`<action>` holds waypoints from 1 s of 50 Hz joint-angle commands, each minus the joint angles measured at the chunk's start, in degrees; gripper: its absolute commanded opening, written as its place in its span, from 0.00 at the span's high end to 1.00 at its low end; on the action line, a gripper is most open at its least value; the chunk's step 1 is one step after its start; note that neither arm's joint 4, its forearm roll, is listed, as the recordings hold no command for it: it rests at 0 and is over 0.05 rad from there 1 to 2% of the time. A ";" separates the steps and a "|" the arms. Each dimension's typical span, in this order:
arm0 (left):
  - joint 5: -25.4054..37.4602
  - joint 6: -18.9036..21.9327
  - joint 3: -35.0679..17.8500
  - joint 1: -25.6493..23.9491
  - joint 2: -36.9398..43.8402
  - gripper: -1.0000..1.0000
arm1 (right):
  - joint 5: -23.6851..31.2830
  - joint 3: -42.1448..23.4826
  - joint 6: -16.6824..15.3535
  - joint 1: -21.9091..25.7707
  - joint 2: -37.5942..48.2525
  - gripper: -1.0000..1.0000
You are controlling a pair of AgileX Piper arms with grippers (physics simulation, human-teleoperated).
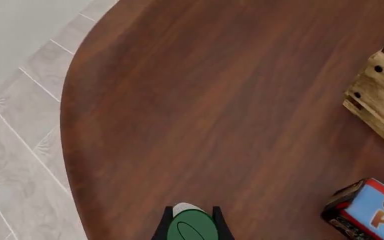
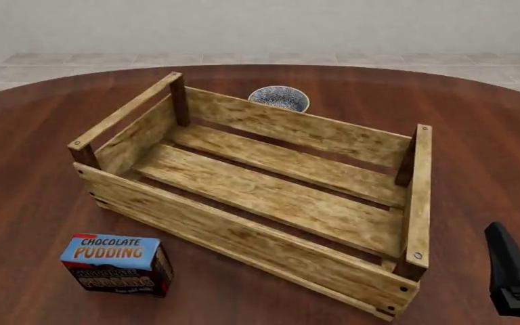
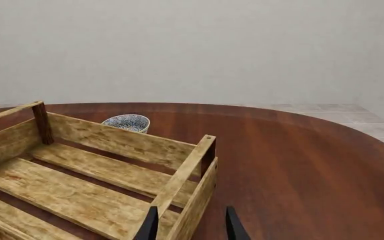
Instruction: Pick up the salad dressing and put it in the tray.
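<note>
Pinched between the left hand [image 1: 186,231]'s dark fingers, the slim white, green-labelled salad dressing bottle [image 1: 190,226] rides above the brown wooden surface [image 1: 212,110], lifted for carrying. Ahead and to one side waits the light-wood slatted tray [image 2: 269,196]; the right hand [image 3: 190,225] idles spread beside its corner.

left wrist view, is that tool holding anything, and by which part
Yes: the left tool holds the salad dressing, fingers on either side of its green-labelled body. The right tool holds nothing.

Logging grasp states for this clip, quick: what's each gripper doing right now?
Left gripper: shut on the salad dressing.
Right gripper: open, holding nothing, fingers to the right of the tray end wall.
</note>
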 commanded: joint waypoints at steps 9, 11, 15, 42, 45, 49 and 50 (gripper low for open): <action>8.84 0.36 -8.44 -3.10 -8.08 1.00 | 0.00 0.00 0.01 0.00 -0.01 0.00; 9.65 0.32 -9.99 -3.28 -8.75 1.00 | 0.00 0.00 0.01 0.01 0.00 0.00; 10.58 1.49 -12.60 -3.31 -10.73 1.00 | 0.00 0.00 0.00 0.01 0.00 0.00; 14.74 -2.40 -22.79 -10.91 -10.78 1.00 | 0.00 0.00 -0.01 0.00 -0.01 0.00; 15.20 -1.82 -24.28 -11.61 -11.23 1.00 | 0.00 0.00 -0.01 0.00 0.02 0.00; 15.81 -2.23 -26.10 -12.73 -11.24 1.00 | 0.00 0.00 0.00 0.01 0.00 0.00; 15.82 -2.23 -26.11 -12.73 -11.24 1.00 | 0.00 0.00 0.00 0.01 0.00 0.00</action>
